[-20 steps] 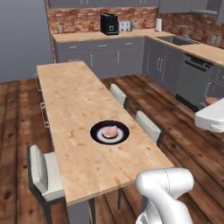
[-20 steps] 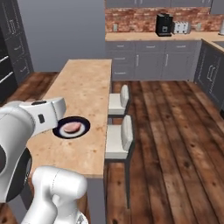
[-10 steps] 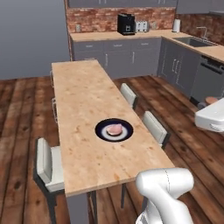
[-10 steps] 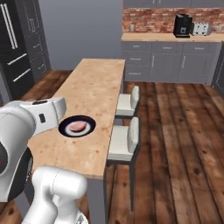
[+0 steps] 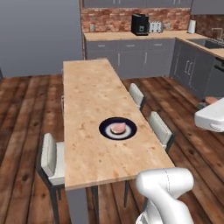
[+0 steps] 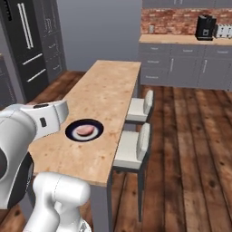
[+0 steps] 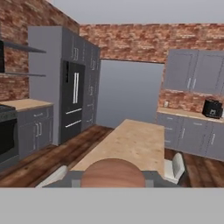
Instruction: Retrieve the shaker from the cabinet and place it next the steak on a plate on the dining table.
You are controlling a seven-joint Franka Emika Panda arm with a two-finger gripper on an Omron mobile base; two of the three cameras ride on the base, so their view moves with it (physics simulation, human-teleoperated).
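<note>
- The fingers [image 7: 153, 177] are drawn narrow around the shaker [image 7: 113, 172]. It shows in the hand view as a brown rounded dome low in the middle, with grey flanks close on both sides.
- I judge the shaker is held and out of the cabinet, carried in the air rather than set down.
- Only its round end shows, and its long axis stands roughly upright. It points up, with the brown end on top.
- The plate [image 5: 105, 131] lies in the near half of the tabletop [image 5: 87, 87], a little closer to the right long edge than the left and clear of every edge.
- The steak [image 5: 117, 127] rests at the plate's middle, with dark rim bare all round it.
- From the right base view, a white arm link [image 6: 41, 120] stands just left of the plate [image 6: 97, 133] and steak [image 6: 84, 131].
- The target therefore seems to lie forward of and below the fingers, near the end of the tabletop that the shaker's dome covers in the hand view.
- The coming move probably needs the shaker lowered, still upright, onto bare rim beside the meat.
- Count: one shaker, one plate, one steak and one arm.
- Three chairs [image 5: 52, 159] show, one on the left long edge and two on the right.
</note>
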